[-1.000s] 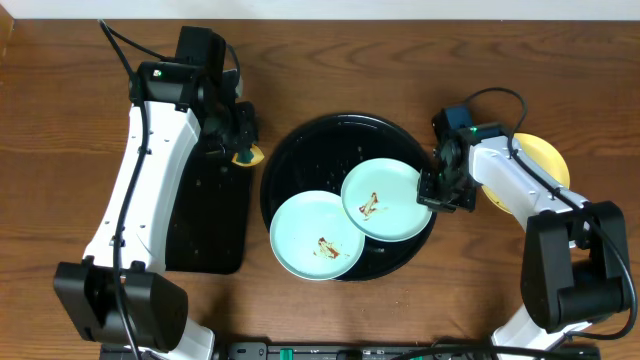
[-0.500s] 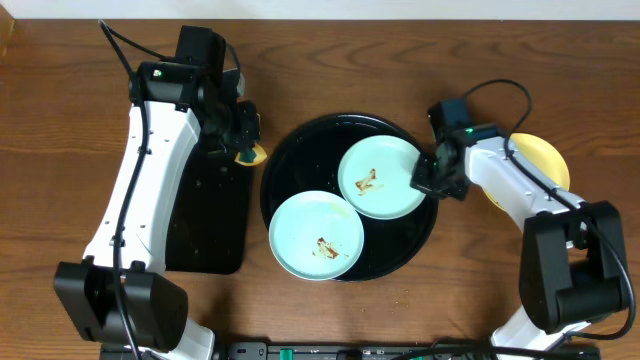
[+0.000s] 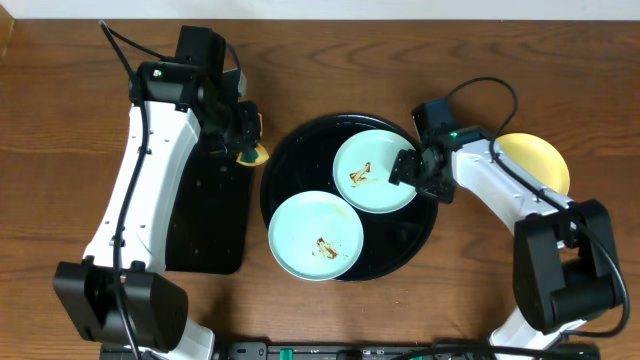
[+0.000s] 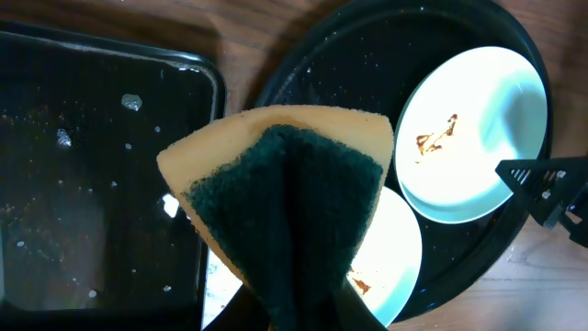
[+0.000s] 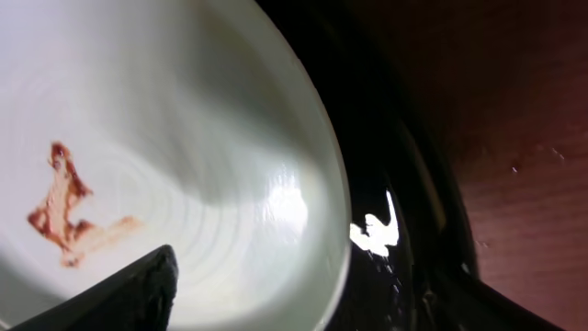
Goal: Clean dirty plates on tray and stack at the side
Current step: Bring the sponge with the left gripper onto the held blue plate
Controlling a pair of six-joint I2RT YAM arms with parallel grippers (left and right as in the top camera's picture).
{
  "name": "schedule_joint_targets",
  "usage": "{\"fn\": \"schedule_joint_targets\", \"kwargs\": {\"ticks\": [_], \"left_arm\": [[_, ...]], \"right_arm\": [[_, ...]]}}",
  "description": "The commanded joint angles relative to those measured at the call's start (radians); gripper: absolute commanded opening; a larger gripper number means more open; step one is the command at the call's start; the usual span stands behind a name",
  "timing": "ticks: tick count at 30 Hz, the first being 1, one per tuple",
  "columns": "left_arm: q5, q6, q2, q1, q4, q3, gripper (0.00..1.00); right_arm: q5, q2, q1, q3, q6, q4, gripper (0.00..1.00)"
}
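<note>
Overhead view: task about a third done, by my read. One yellow plate (image 3: pixel 541 160) sits off the tray on the worktop (image 3: pixel 400 60) at the right, partly hidden by the right arm; no smear on the part that shows, so probably cleaned and the start of the stack. Two blue plates remain on the round black tray (image 3: pixel 293 160), both with brown smears in the middle: upper blue plate (image 3: pixel 375 172) at the right side, lower blue plate (image 3: pixel 315 235) at the front left, their rims touching or slightly overlapping, can't tell which.

Right gripper (image 3: pixel 412 170) is at the upper blue plate's right rim, jaws apart; the wrist view shows one finger over the plate's inside, nothing pinched.

Left gripper (image 3: pixel 245 140) hangs just beside the tray's left rim with jaws clamped on a yellow sponge (image 4: pixel 285 175), green scourer side showing.

Rectangular black tray (image 3: pixel 205 220) lies left, wet spots on it.

Left to do: grip, scrub and stack both blue plates. Right arm crosses the yellow plate, which may hinder stacking.
</note>
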Motion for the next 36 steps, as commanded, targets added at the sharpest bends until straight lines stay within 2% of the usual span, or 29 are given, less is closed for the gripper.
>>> {"fn": "schedule_joint_targets", "kwargs": {"ticks": [1,3,7,8,9,10,13,22,28,33,36], "left_arm": [[0.016,0.027,-0.002,0.004,-0.01,0.009,0.15],[0.016,0.03,-0.002,0.004,-0.013,0.009,0.15],[0.016,0.033,-0.002,0.003,-0.014,0.009,0.15],[0.016,0.033,-0.002,0.002,-0.014,0.009,0.15],[0.017,0.033,-0.002,0.0,-0.014,0.009,0.15],[0.017,0.033,-0.002,-0.005,-0.014,0.009,0.12],[0.087,0.082,-0.002,-0.028,-0.013,0.009,0.08],[0.22,0.107,0.045,-0.183,0.083,-0.002,0.08],[0.395,0.107,0.216,-0.261,0.222,-0.013,0.08],[0.585,0.107,0.352,-0.267,0.323,-0.013,0.08],[0.639,0.108,0.415,-0.267,0.365,-0.013,0.08]], "right_arm": [[-0.014,0.049,0.008,-0.005,0.04,0.019,0.77],[-0.032,0.075,0.008,-0.005,0.05,0.041,0.75],[-0.034,0.114,0.01,-0.005,0.081,0.075,0.54],[-0.032,0.12,0.011,-0.005,0.087,0.077,0.38],[-0.033,0.122,0.012,-0.005,0.092,0.081,0.17],[-0.03,0.124,0.012,-0.005,0.1,0.083,0.01],[-0.015,0.124,0.012,-0.005,0.103,0.087,0.01],[-0.008,0.124,0.012,-0.005,0.089,0.053,0.01],[-0.007,0.123,0.012,-0.005,0.064,0.013,0.01],[-0.007,0.123,0.012,-0.005,0.053,-0.003,0.01],[-0.008,0.123,0.012,-0.005,0.044,-0.01,0.01]]}}
